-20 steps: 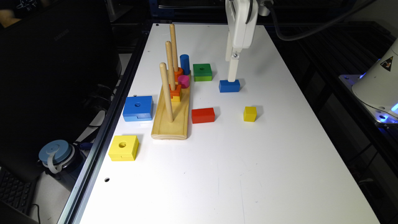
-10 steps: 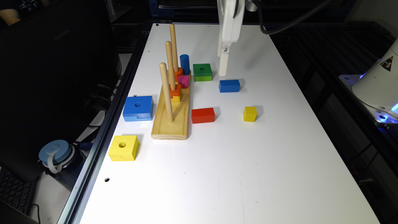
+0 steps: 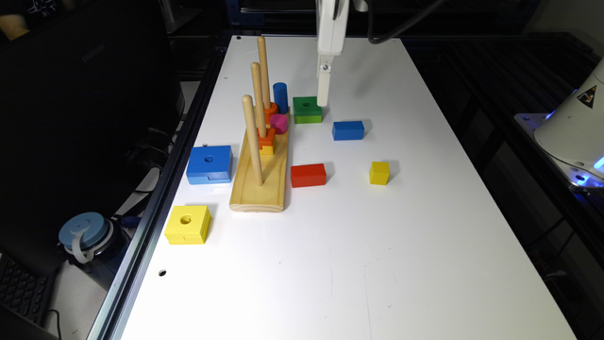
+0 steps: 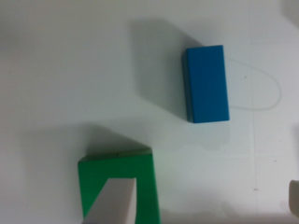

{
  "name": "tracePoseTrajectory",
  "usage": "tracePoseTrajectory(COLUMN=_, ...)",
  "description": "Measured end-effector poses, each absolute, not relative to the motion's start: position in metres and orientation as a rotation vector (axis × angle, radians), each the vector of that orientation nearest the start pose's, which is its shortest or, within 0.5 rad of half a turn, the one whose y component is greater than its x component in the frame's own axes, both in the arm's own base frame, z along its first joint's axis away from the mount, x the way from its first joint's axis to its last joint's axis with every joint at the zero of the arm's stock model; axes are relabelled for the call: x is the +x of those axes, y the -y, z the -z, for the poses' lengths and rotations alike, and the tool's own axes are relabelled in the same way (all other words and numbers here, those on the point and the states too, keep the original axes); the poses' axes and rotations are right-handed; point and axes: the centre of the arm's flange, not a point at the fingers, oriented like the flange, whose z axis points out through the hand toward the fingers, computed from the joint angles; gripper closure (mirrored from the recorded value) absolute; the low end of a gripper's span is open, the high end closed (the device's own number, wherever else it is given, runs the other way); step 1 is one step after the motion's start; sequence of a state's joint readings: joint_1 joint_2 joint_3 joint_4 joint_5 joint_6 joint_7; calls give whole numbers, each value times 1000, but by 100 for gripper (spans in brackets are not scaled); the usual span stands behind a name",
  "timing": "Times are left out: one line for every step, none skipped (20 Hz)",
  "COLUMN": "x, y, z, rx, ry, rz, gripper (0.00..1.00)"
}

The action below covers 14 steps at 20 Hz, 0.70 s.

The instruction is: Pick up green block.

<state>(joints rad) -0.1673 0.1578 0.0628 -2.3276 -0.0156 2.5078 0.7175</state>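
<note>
Green block (image 3: 307, 109) sitting in the upper middle of the exterior view, my pincer (image 3: 322, 97) hanging at its right edge.
In the wrist view one pale finger (image 4: 114, 201) is overlapping the block's top, the other (image 4: 294, 198) is showing far off, so my jaws are standing wide, gripping nothing; the blue brick (image 4: 207, 84) is lying apart.

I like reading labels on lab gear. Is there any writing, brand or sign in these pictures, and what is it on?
Brand lettering on the black monitor: too faint to read.
Yellow triangular warning sign on the white device: a symbol, no words legible.
The blocks and the white table carry no text.
</note>
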Motion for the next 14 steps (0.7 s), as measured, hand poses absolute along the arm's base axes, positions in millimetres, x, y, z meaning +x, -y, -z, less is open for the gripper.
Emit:
tracePoseTrajectory(x=520, y=58, z=-274, rx=-2880, ry=-1235, rz=38, gripper=0)
tracePoseTrajectory(x=523, y=64, z=-274, rx=-2880, ry=-1235, rz=43, gripper=0)
tracePoseTrajectory(x=526, y=69, z=-274, rx=-2879, ry=-1234, rz=45, gripper=0)
tracePoseTrajectory(x=528, y=71, z=-273, rx=-2879, ry=-1234, rz=45, gripper=0)
tracePoseTrajectory(x=530, y=73, z=-272, rx=-2879, ry=-1234, rz=44, gripper=0)
tracePoseTrajectory(x=532, y=73, z=-272, rx=-2879, ry=-1234, rz=45, gripper=0)
tracePoseTrajectory(x=535, y=75, z=-272, rx=-2879, ry=-1235, rz=49, gripper=0)
tracePoseTrajectory(x=537, y=78, z=-272, rx=-2879, ry=-1235, rz=50, gripper=0)
tracePoseTrajectory(x=539, y=80, z=-271, rx=-2879, ry=-1235, rz=51, gripper=0)
tracePoseTrajectory(x=540, y=81, z=-271, rx=-2879, ry=-1235, rz=52, gripper=0)
tracePoseTrajectory(x=541, y=82, z=-271, rx=-2879, ry=-1234, rz=52, gripper=0)
tracePoseTrajectory(x=541, y=83, z=-271, rx=-2879, ry=-1234, rz=53, gripper=0)
tracePoseTrajectory(x=542, y=83, z=-271, rx=-2879, ry=-1234, rz=54, gripper=0)
tracePoseTrajectory(x=542, y=83, z=-271, rx=-2879, ry=-1233, rz=54, gripper=0)
